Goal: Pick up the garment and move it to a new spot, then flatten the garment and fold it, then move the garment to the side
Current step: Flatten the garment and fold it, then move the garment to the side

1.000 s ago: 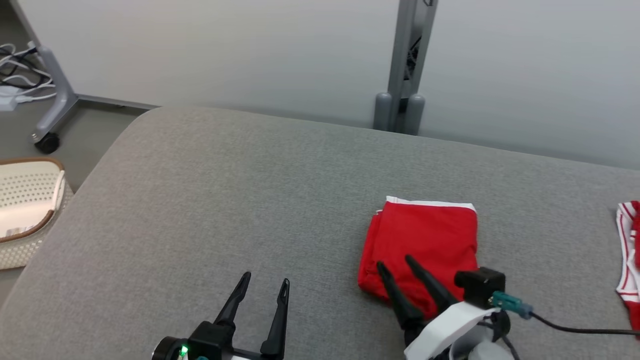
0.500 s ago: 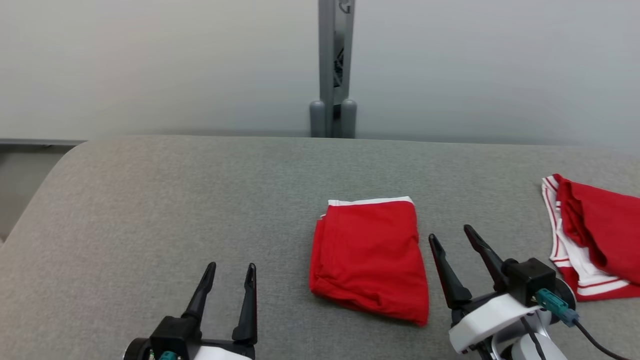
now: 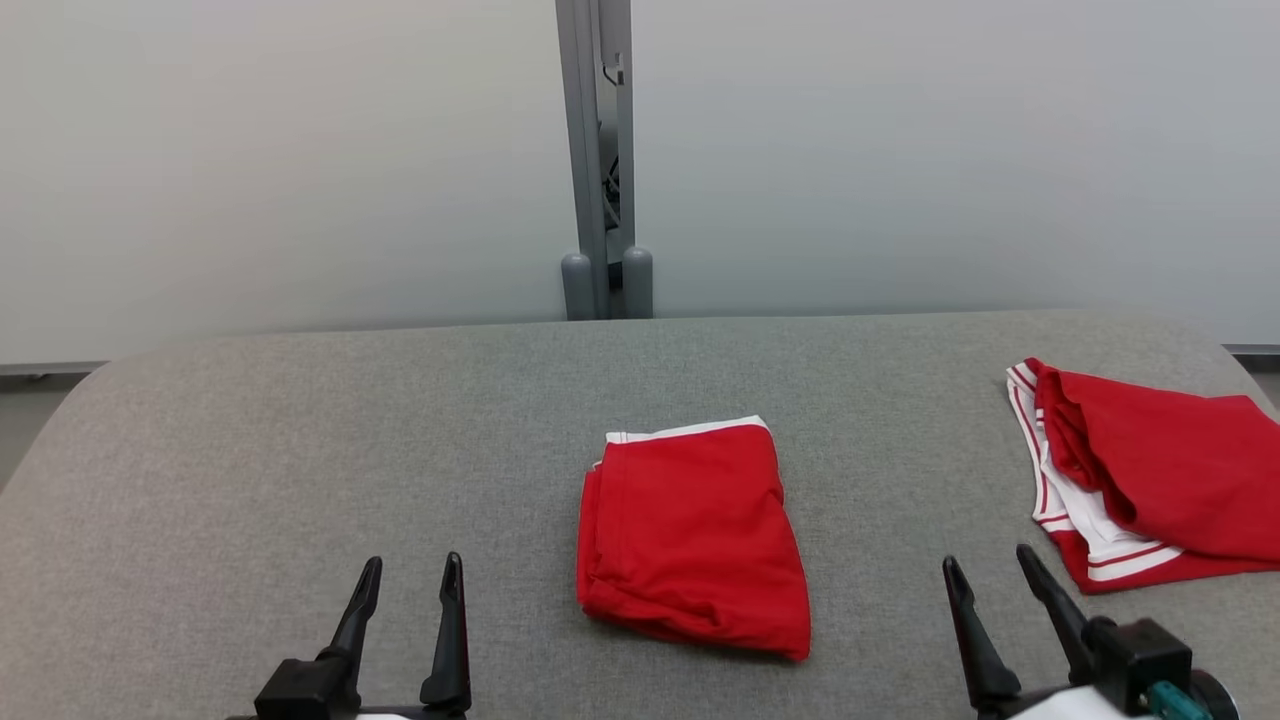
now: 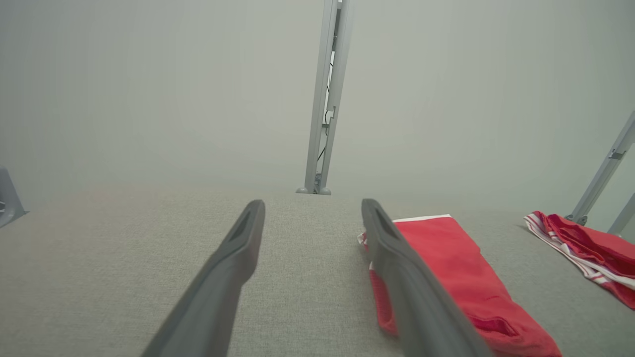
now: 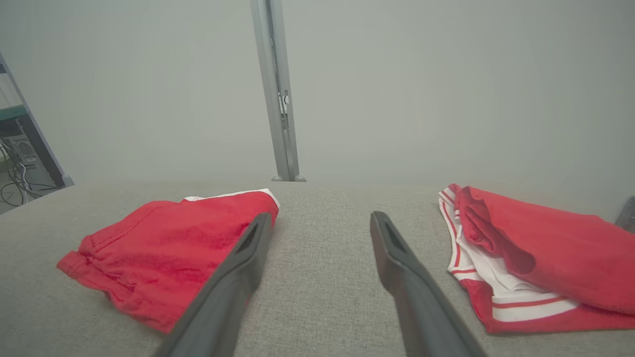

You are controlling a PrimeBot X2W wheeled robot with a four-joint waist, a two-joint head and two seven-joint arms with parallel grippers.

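Observation:
A folded red garment [image 3: 690, 535] with a white band at its far edge lies in the middle of the grey padded surface [image 3: 300, 450]. It also appears in the left wrist view [image 4: 461, 277] and the right wrist view [image 5: 163, 248]. A second red garment [image 3: 1150, 470] with white striped trim lies rumpled at the right [image 5: 536, 258] [image 4: 585, 248]. My left gripper [image 3: 412, 562] [image 4: 312, 204] hovers open, empty, left of the folded piece. My right gripper [image 3: 985, 557] [image 5: 321, 215] is open and empty, between the two garments.
A grey metal post [image 3: 600, 160] stands behind the surface against a pale wall. The surface's rounded left edge [image 3: 60, 400] drops to the floor. Bare grey padding stretches left of the folded garment.
The head camera has swung right, bringing the striped garment into fuller view. My right gripper has left the folded garment's near edge and moved right of it. Both grippers stay open.

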